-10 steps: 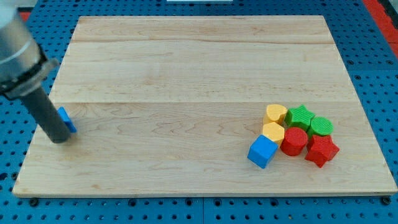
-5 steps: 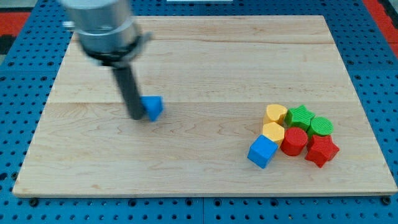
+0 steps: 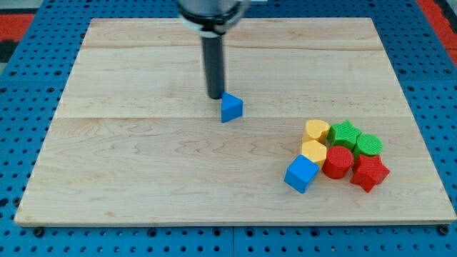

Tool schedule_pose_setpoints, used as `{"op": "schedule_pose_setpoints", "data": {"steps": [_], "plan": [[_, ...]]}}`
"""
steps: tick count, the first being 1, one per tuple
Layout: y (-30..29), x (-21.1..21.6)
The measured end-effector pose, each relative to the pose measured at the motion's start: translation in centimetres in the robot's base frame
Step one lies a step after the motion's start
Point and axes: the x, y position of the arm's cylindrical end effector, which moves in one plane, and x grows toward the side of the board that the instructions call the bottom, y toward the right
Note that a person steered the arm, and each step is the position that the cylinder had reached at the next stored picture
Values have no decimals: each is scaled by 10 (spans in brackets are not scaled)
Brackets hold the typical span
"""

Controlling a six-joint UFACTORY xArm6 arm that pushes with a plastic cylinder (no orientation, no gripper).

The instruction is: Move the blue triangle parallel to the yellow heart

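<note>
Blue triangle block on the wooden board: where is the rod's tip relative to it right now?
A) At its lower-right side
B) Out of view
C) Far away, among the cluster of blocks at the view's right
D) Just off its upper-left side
D: my tip sits just off the upper-left side of the blue triangle block, well to the left of the block cluster holding the yellow heart block.

Robotics lab bench: wooden board (image 3: 143, 185) lies on blue perforated pegboard (image 3: 21, 107); red panels at pegboard's top corners; small coloured blocks (image 3: 335, 153) on board.
</note>
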Motion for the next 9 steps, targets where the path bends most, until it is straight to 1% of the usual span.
{"op": "schedule_pose_setpoints", "data": {"steps": [1,2,3,8,9], "plan": [[63,38],[69,13],[64,-15],[78,-22],[35,-23]]}}
